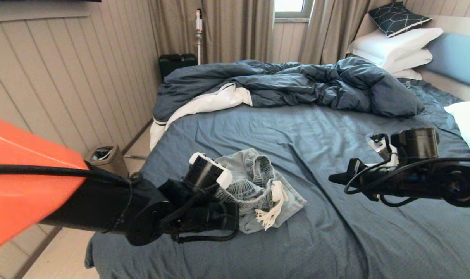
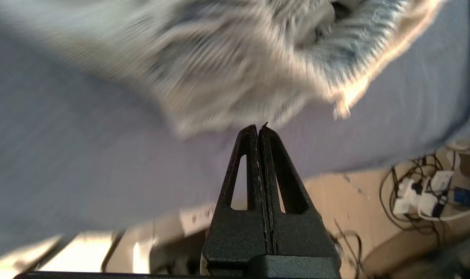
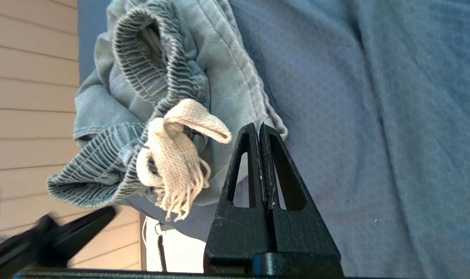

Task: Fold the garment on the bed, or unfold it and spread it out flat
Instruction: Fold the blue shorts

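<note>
— Where are the denim shorts (image 1: 258,186)?
— Bunched on the bed (image 1: 327,240), near its foot corner on the robot's left, white drawstring (image 1: 271,207) on top.
— And the grippers?
— The left gripper (image 2: 258,130) sits just beside the shorts, fingers pressed together, holding nothing. The right gripper (image 3: 258,130) hovers over the sheet, apart from them, fingers likewise closed and empty.

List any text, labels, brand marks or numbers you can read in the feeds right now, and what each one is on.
None readable in any view.
The garment shows no tag or print; only its white drawstring and ribbed waistband.
The left gripper and right gripper, both shut, carry no markings.
The dark pillow by the headboard has a line pattern, not lettering.
The bin beside the bed shows no label.
</note>
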You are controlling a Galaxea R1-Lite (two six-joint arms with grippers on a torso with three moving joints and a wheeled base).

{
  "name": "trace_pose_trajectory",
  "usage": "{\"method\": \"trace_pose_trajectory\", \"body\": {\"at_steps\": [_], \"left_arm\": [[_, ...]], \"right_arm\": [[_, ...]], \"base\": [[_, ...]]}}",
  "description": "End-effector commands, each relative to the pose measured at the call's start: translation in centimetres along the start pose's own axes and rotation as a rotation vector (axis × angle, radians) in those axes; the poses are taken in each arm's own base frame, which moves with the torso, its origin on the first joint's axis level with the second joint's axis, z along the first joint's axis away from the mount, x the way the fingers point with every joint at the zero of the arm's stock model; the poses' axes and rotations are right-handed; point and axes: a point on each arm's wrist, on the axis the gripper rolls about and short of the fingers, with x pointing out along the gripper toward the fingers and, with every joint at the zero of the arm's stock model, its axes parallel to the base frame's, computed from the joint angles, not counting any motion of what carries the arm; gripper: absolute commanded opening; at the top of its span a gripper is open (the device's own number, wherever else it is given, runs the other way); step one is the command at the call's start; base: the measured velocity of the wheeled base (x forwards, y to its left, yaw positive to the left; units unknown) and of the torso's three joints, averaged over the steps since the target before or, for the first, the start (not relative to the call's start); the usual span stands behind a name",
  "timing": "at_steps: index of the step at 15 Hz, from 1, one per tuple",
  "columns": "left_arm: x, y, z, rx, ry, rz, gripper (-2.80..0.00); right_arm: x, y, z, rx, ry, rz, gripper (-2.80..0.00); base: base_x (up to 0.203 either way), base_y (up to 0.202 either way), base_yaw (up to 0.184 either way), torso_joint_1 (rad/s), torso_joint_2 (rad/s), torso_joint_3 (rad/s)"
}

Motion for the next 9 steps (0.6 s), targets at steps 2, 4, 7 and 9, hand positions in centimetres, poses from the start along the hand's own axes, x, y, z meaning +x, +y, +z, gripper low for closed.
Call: {"method": "trace_pose_trajectory", "body": {"at_steps": [2,4,7,9], "left_arm": [[4.4,2.1,1.0,-0.044,-0.007,0.052,-2.8],[3.9,3.3,3.2,-0.073,-0.073,0.061,-2.8],[2.8,3.7,7.0,-0.074,-0.193,0.05,-2.8],[2.6,3.6,8.5,-0.079,-0.237,0.043,-2.8]], "right_arm": [[0.2,-0.2,0.0,0.005,0.006,-0.001,-2.8],[0.3,-0.2,-0.1,0.007,0.009,-0.003,-2.8],[0.4,-0.2,-0.3,0.007,0.016,-0.003,-2.8],[0.2,-0.2,-0.2,0.006,0.008,-0.002,-2.8]], "base": [[0.0,0.0,0.0,0.0,0.0,0.0],[0.0,0.0,0.0,0.0,0.0,0.0],[0.0,0.0,0.0,0.0,0.0,0.0],[0.0,0.0,0.0,0.0,0.0,0.0]]}}
